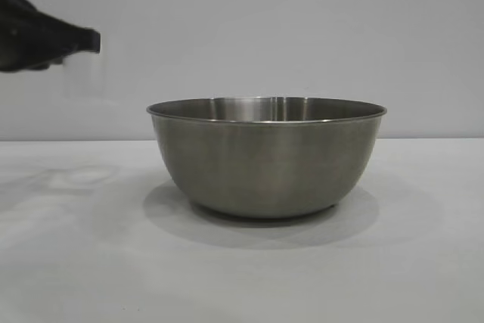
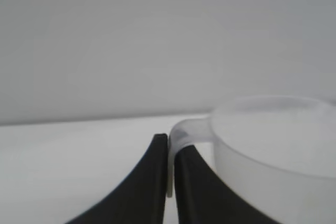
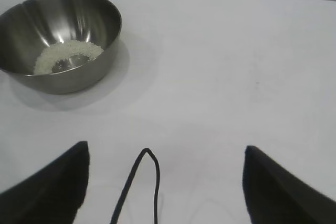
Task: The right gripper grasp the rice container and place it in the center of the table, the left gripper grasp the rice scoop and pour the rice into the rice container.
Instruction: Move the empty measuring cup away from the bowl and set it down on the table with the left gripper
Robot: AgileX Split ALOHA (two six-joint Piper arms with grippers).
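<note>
The rice container (image 1: 266,158), a big steel bowl, stands on the white table (image 1: 76,262) in the middle of the exterior view. In the right wrist view the rice container (image 3: 63,40) holds the rice (image 3: 71,53), a ring of white grains on its bottom. My left gripper (image 1: 92,40) hangs high at the far left, away from the bowl. Seen from the left wrist, this left gripper (image 2: 169,145) is shut on the loop handle of the clear rice scoop (image 2: 273,150). My right gripper (image 3: 165,153) stands open over bare table, well back from the bowl and holding nothing.
A thin black cable loop (image 3: 149,182) hangs between the right gripper's fingers. A plain pale wall (image 1: 302,28) closes the scene behind the table. White tabletop (image 3: 236,77) stretches beside the bowl.
</note>
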